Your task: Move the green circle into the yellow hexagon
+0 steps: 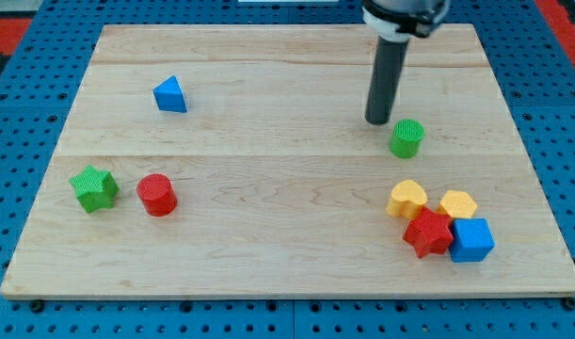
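Note:
The green circle (407,137) is a small green cylinder on the wooden board, right of centre. My tip (377,121) stands just to its upper left, a small gap apart. The yellow hexagon (457,204) lies lower right, below the green circle, in a tight cluster with a yellow heart-like block (407,198), a red star (428,234) and a blue cube (471,239). The dark rod (389,75) comes down from the view's top.
A blue triangle (170,94) sits at the upper left. A green star (93,187) and a red cylinder (157,195) sit at the lower left. The wooden board (268,141) lies on a blue pegboard surface (23,113).

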Controlling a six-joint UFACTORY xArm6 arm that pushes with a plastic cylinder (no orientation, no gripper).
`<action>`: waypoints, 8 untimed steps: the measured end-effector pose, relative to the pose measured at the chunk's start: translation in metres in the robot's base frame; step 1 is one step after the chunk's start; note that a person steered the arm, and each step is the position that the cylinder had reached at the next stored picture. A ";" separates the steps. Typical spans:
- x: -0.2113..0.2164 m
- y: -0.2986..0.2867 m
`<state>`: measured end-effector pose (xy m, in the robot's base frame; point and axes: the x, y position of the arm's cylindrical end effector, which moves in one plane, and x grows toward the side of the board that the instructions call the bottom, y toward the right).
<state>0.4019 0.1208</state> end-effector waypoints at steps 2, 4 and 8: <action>0.023 0.025; 0.037 0.052; 0.043 0.069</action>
<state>0.4453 0.1901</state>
